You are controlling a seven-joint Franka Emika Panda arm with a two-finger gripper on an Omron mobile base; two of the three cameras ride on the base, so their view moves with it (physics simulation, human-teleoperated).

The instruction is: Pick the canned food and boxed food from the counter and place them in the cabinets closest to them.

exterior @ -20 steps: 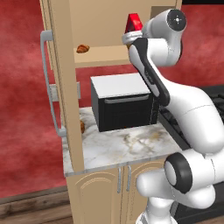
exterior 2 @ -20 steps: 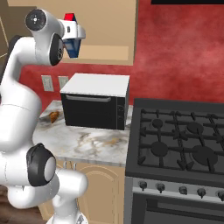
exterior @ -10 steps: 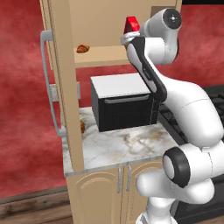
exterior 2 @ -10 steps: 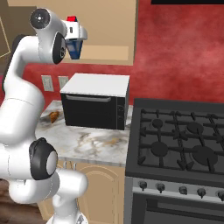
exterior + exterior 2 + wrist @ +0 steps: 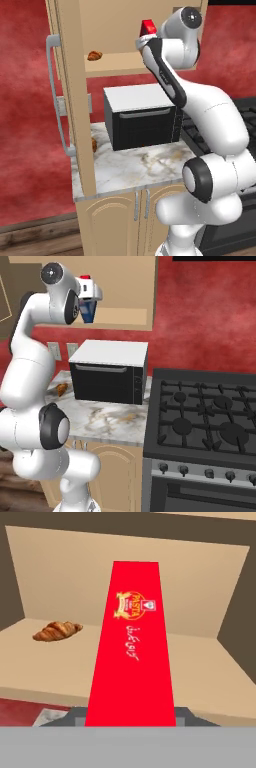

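Small red rectangular boxed-food carton: pinched in the gripper, long axis pointing into the open tan wooden cabinet. Bare shelf lies ahead; brown croissant sits well left.

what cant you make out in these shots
- End effector: its fingers are hidden in the hand view by the red box, and in both base views by the white arm; the box rides in its grip.
- Box lower end: cut off by the grey band in the hand view.
- Brown item on the counter: half hidden by the cabinet door in the left base view, too small to name in the right.
- Can: cannot be found.
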